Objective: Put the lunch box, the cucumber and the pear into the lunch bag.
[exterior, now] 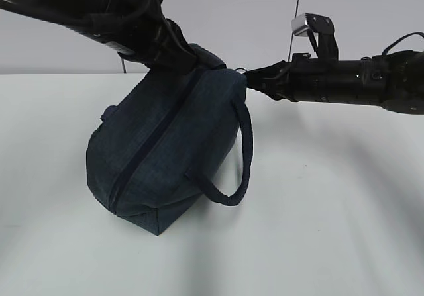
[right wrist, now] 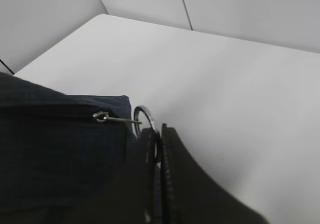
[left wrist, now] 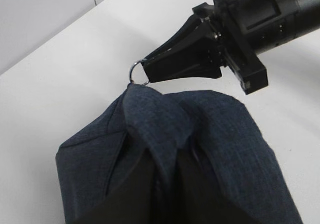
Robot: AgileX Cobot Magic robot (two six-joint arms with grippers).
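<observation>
The dark navy lunch bag (exterior: 165,157) lies tilted on the white table, its zipper line running from the raised far end down to the near end. My left gripper (exterior: 199,61) is shut on a fold of the bag's fabric (left wrist: 167,154) at the raised end. My right gripper (exterior: 250,77) is shut on the silver ring pull (right wrist: 142,116) at that same end. The ring also shows in the left wrist view (left wrist: 136,72). The zipper slider (right wrist: 101,116) sits at the bag's end. The lunch box, cucumber and pear are out of view.
One loop handle (exterior: 244,167) hangs off the bag's right side. The white table (exterior: 331,210) spreads around the bag, with a pale wall behind it.
</observation>
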